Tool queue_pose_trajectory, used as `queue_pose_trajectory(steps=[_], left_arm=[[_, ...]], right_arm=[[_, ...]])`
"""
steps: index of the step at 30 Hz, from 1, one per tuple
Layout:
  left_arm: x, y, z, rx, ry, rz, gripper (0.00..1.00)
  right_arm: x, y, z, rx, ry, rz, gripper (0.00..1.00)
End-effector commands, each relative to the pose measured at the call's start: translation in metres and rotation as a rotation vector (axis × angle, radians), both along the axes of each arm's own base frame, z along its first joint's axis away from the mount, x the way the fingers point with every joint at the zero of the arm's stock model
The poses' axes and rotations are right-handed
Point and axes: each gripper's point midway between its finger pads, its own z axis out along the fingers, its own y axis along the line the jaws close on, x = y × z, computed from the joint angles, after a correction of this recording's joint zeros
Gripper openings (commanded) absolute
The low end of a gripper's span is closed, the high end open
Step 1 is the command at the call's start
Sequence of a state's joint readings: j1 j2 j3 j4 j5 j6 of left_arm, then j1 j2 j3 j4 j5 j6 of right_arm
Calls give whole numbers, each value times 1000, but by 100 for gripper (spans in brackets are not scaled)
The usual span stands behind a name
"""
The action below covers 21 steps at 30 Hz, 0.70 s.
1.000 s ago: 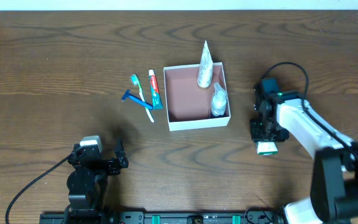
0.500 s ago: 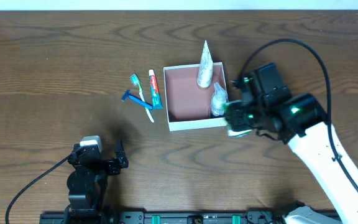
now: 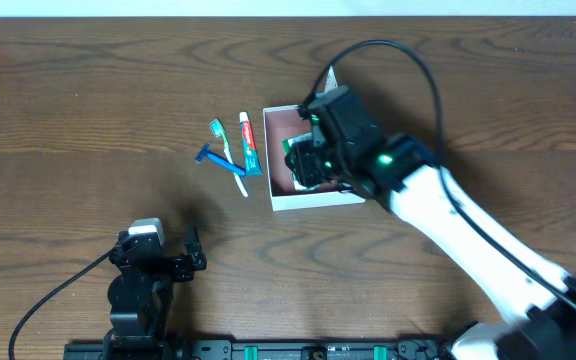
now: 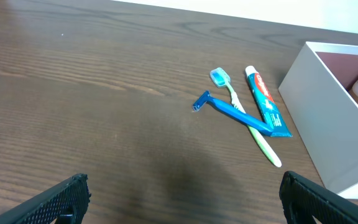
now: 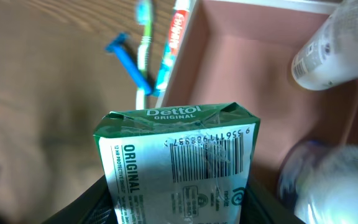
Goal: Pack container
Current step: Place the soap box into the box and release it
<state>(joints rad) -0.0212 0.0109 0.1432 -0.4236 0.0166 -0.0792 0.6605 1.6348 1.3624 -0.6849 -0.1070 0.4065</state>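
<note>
- In the last second the right claw (image 3: 304, 163) has swung in from the open surface (image 3: 88, 100) on the right. It now hangs over the container (image 3: 318, 198), clamped on a green-and-white soap packet (image 5: 178, 163).
- By my reading the carry is nearly done: lowering and letting go remain.
- The container sits mid-surface, unmoved. A white tube (image 5: 334, 43) and a clear bottle (image 5: 328, 180) take its right side, so free floor lies on its left.
- The packet hangs near the left wall's rim. Whether it clears it fully, I cannot tell.
- Toothpaste (image 3: 250, 143), toothbrush (image 3: 226, 150) and razor (image 3: 218, 160) lie just outside that wall, not yet packed.
- The left claw (image 4: 185, 208) rests with fingers apart, well away from everything.
</note>
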Motion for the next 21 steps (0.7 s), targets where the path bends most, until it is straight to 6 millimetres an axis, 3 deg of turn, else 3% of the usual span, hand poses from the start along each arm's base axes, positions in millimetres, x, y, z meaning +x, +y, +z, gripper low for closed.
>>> queue_pose_trajectory(steps=[1,6,9,21], left_arm=[[-1,1,-8,-7,16,9,98],[-1,1,-8,-7,16,9,98],[-1,1,-8,-7,16,9,98],[-1,1,-8,-7,16,9,98]], right_arm=[[26,3,-7,-39,-42,-28,24],[38,7,-19,-78,-28,-34,35],[40,5,-22,-93,-33,-45,50],[46,10,-9,-89,-76,-29,59]])
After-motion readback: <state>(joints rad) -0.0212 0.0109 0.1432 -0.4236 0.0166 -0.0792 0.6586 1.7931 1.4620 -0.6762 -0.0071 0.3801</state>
